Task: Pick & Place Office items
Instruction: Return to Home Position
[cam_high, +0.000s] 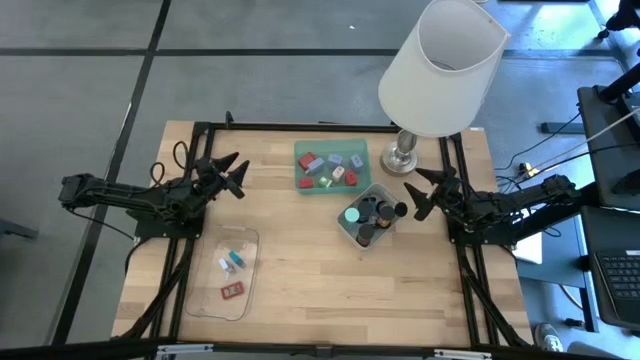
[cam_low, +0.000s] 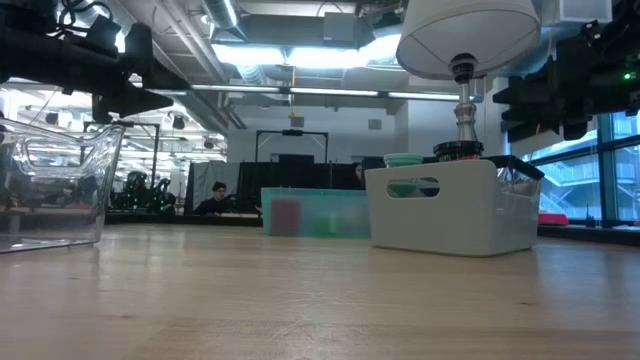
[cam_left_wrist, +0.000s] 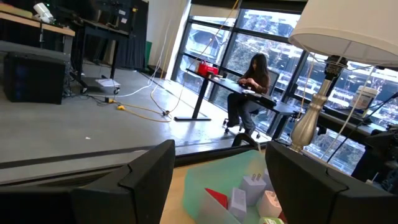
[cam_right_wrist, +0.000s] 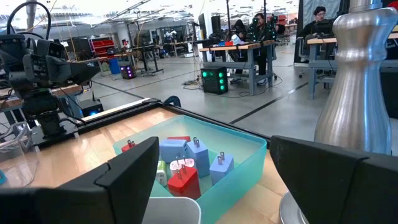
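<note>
The office items lie in three trays. A green tray (cam_high: 330, 150) holds red blocks (cam_right_wrist: 184, 182) and pale blue-grey pieces (cam_right_wrist: 198, 153). A grey tray (cam_high: 384, 190) holds a teal disc (cam_high: 351, 213) and black round caps (cam_high: 372, 210). A clear tray (cam_high: 226, 272) holds a pale blue piece (cam_high: 230, 263) and a red card (cam_high: 233, 291). My left gripper (cam_high: 241, 176) hovers open left of the green tray, above the table. My right gripper (cam_high: 414, 195) hovers open just right of the grey tray. Neither holds anything.
A lamp with a white shade (cam_high: 443, 65) stands on its metal base (cam_high: 403, 155) at the far right, close to my right gripper and the green tray. Bare wood (cam_high: 320, 290) lies between the clear and grey trays. People sit at desks in the room beyond.
</note>
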